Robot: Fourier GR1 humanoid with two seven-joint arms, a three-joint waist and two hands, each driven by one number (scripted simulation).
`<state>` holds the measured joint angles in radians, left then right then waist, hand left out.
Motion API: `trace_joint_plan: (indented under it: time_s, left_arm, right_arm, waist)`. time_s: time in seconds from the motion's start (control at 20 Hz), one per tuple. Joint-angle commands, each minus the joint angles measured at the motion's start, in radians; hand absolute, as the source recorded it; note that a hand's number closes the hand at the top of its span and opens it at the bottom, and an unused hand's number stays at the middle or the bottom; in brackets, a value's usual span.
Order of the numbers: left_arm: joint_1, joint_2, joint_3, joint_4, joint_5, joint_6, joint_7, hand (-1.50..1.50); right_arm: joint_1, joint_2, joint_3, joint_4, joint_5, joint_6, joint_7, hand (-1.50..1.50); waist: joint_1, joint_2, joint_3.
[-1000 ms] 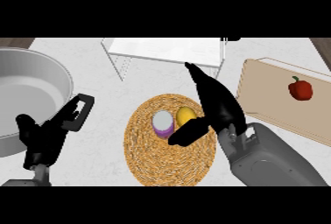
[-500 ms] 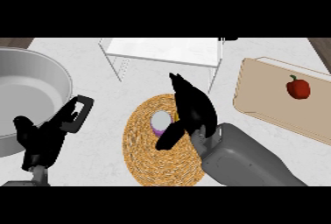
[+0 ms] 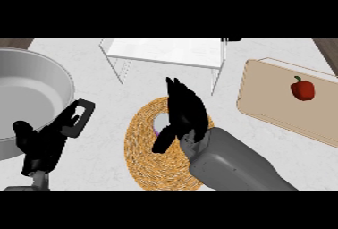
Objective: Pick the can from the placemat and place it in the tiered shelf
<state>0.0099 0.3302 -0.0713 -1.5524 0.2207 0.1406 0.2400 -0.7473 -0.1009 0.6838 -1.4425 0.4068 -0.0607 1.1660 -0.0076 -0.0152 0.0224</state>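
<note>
A big grey pot point(image 3: 30, 105) at the left edge shows only its bare inside, its black handle point(image 3: 74, 118) pointing toward the mat. The white wire shelf point(image 3: 168, 53) stands at the top, nothing visible on its tier. A red pepper point(image 3: 302, 88) lies on the tan cutting board point(image 3: 290, 105) at right. The can point(image 3: 160, 125) rests on the woven placemat point(image 3: 152, 156), mostly hidden by the right hand point(image 3: 183, 114), whose fingers are straight over it with the thumb beside it, not closed on it. The left hand point(image 3: 40, 143) rests by the pot, fingers relaxed.

Compared with 0.5 s ago, the right hand has slid further left over the can, hiding more of it.
</note>
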Motion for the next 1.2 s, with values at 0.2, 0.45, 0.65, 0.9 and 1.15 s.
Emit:
trace_joint_plan:
  time_s: [0.2,0.45,0.65,0.9,1.15]
  left_arm:
    - [-0.013,-0.031,0.021,0.141,0.037,-0.023,0.032,0.0]
    - [0.02,-0.037,0.018,0.117,0.044,-0.038,0.033,0.0]
    - [0.011,-0.041,0.024,0.11,0.045,-0.042,0.042,0.0]
    - [0.022,-0.039,0.011,0.094,0.021,-0.038,0.062,0.0]
    - [-0.012,-0.066,0.013,0.165,0.009,-0.047,0.022,0.0]
  right_arm:
    - [0.003,0.091,-0.011,0.125,0.086,-0.015,0.113,-1.5]
    - [0.087,0.091,0.017,0.175,0.16,-0.044,0.071,-1.5]
    - [0.076,0.096,-0.008,0.18,0.197,-0.018,0.08,-1.5]
    - [0.087,0.1,-0.017,0.241,0.213,-0.101,-0.005,-1.5]
    - [0.111,0.1,-0.004,0.244,0.219,-0.115,-0.044,-1.5]
  waist:
    - [0.0,0.02,-0.025]
    - [-0.001,0.018,-0.024]
    - [-0.003,0.016,-0.024]
    - [0.015,0.019,-0.023]
    - [0.001,0.019,-0.023]
